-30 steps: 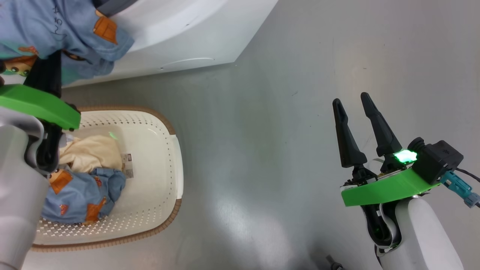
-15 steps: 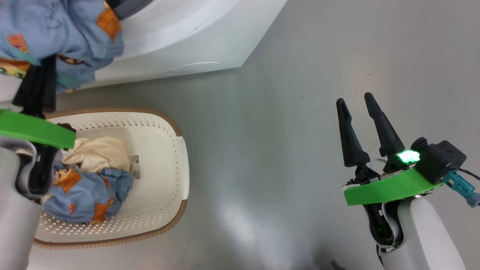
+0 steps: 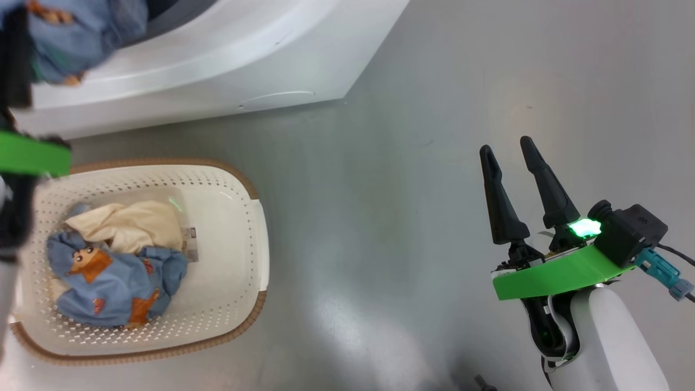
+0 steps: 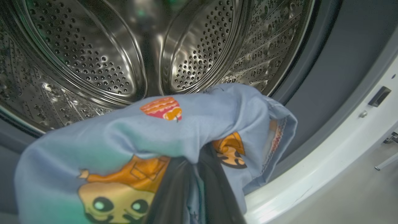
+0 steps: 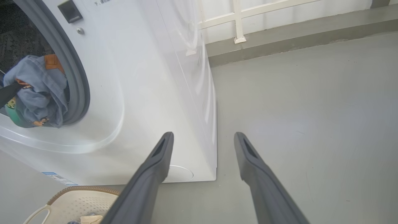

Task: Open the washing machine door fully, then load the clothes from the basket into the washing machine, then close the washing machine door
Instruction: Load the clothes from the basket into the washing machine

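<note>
Pinching a blue shirt (image 4: 149,130), the left gripper (image 4: 194,174) is at the washing machine (image 5: 140,77). The right gripper (image 5: 202,134) has spread jaws.

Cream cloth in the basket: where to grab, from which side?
Pinch the bunched fold at the middle of the cream cloth, coming straight down. It lies crumpled on the floor of the basket, the walls block any side approach, and a blue garment overlaps its edge nearest the robot, so stay off that edge.

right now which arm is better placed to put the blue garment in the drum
Left. The left gripper is shut on the blue garment at the drum mouth; the right gripper hangs open over the floor.
</note>
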Motion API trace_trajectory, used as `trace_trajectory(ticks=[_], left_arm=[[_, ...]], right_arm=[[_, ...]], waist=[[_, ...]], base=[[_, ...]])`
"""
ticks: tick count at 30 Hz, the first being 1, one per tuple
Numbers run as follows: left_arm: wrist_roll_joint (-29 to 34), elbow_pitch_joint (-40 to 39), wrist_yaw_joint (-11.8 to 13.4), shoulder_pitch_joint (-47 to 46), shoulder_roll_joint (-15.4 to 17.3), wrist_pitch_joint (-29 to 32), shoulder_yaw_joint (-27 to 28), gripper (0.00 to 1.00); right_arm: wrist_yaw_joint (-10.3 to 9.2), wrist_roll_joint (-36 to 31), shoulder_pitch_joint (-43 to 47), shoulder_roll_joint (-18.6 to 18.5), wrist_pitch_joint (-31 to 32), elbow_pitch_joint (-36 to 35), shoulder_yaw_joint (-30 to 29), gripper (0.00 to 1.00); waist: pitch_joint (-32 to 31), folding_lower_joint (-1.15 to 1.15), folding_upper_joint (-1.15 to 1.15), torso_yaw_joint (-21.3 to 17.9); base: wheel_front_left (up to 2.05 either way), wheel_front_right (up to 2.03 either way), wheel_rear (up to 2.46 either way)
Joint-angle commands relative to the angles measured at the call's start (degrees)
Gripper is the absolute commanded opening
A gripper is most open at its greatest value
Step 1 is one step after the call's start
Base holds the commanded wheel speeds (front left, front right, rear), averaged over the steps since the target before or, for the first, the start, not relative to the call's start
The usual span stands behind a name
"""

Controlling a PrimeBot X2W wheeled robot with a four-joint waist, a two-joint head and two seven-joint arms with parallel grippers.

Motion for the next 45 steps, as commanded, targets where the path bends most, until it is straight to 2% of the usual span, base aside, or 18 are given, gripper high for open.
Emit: trace_trajectory(ticks=[1,9,18,27,28,29,37,45], left_arm=[[0.97,-0.44,0.36,-3.51,3.31,0.9,1.57,0.0],[5.26,9.56,-0.08,-16.67,3.97,4.06,-2.06,0.0],[8.55,22.91,-0.55,-29.83,4.54,2.68,-5.01,0.0],[9.79,32.88,-0.67,-37.89,4.44,1.8,-6.76,0.0],[9.87,34.01,-0.68,-38.6,4.42,1.83,-6.97,0.42],[9.96,35.13,-0.68,-39.22,4.34,1.97,-7.23,1.0],[8.46,39.96,-0.74,-39.7,1.67,1.34,-9.75,1.0],[3.91,37.88,-0.75,-34.54,0.67,-1.01,-13.23,1.0]], right_arm=[[0.09,0.78,0.37,0.12,-0.27,-1.26,1.3,1.0],[0.09,2.13,0.08,0.12,-0.27,-1.89,2.2,1.0],[0.09,3.87,0.91,0.12,-0.27,-2.76,3.17,1.0],[0.09,4.16,1.16,0.12,-0.27,-3.57,3.42,1.0],[0.09,4.15,1.19,0.12,-0.27,-3.6,3.46,1.0],[0.09,4.13,1.23,0.12,-0.27,-3.62,3.46,1.0],[0.09,3.44,0.85,0.12,-0.27,-2.88,3.25,1.0],[0.09,2.09,0.21,0.12,-0.27,-1.97,2.69,1.0]], waist=[[0.54,0.0,0.0,-0.63],[2.89,0.0,0.0,-3.51],[5.35,0.0,0.0,-7.07],[6.86,0.0,0.0,-8.13],[6.91,0.0,0.0,-8.17],[6.92,0.0,0.0,-8.17],[5.36,0.0,0.0,-6.72],[3.02,0.0,0.0,-3.91]], base=[[0.0,0.0,0.0],[0.0,0.0,0.0],[0.0,0.0,0.0],[0.0,0.0,0.0],[0.0,0.0,0.0],[0.0,0.0,0.0],[0.0,0.0,0.0],[0.0,0.0,0.0]])
